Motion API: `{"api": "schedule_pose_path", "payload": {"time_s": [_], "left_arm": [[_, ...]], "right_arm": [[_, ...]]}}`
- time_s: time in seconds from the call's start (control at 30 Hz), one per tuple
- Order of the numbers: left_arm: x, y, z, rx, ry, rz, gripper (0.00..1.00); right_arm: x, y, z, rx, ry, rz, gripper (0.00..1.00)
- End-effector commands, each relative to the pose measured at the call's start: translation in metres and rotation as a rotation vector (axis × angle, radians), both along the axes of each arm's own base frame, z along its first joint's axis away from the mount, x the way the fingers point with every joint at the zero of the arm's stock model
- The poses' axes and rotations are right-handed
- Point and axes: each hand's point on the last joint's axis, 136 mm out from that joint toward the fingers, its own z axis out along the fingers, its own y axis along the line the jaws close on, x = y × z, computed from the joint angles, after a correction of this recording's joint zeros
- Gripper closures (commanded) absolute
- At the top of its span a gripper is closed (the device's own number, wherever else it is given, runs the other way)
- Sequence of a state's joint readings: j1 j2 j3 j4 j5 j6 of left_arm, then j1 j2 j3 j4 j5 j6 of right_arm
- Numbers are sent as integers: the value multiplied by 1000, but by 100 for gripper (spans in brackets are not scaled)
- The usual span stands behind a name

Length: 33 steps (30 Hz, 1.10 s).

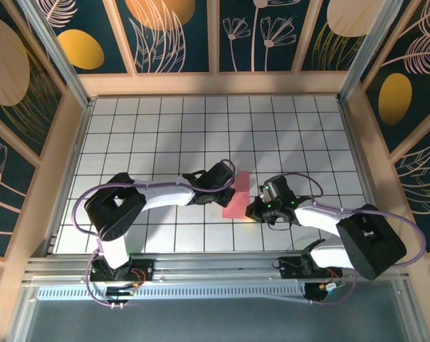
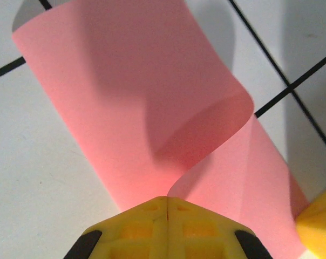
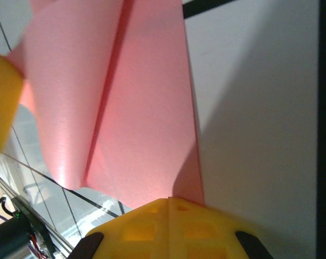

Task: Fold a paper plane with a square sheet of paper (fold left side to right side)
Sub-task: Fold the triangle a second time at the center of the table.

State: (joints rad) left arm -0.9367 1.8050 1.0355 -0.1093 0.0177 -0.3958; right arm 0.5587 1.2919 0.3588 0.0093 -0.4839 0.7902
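The square sheet of paper is salmon pink and lies mid-table between both grippers. In the left wrist view the paper curls up and over, and its lifted edge runs into the seam of my left gripper, which is shut on it. My left gripper is at the sheet's far left side. My right gripper is at its near right corner. In the right wrist view the paper shows a long fold line, and my right gripper is shut with its tips on the sheet's corner. The paper plane is not yet made.
The white grid table is walled by wooden rails at the back and sides. A yellow finger of the right gripper shows in the left wrist view. A left-gripper finger shows in the right wrist view.
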Motion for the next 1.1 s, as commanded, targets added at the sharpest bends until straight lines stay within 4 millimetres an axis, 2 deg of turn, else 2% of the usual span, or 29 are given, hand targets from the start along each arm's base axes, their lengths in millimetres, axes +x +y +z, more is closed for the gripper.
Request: {"api": "schedule_pose_path", "payload": {"time_s": [0.0, 0.37, 1.07], "left_arm": [[1, -4, 14, -21, -8, -24, 100], [6, -4, -3, 33, -9, -27, 100], [12, -3, -16, 72, -17, -26, 100]], "right_arm": [[-7, -13, -15, -73, 20, 9, 100], [-2, -28, -22, -162, 25, 20, 100], [-3, -28, -21, -154, 23, 27, 100]]}}
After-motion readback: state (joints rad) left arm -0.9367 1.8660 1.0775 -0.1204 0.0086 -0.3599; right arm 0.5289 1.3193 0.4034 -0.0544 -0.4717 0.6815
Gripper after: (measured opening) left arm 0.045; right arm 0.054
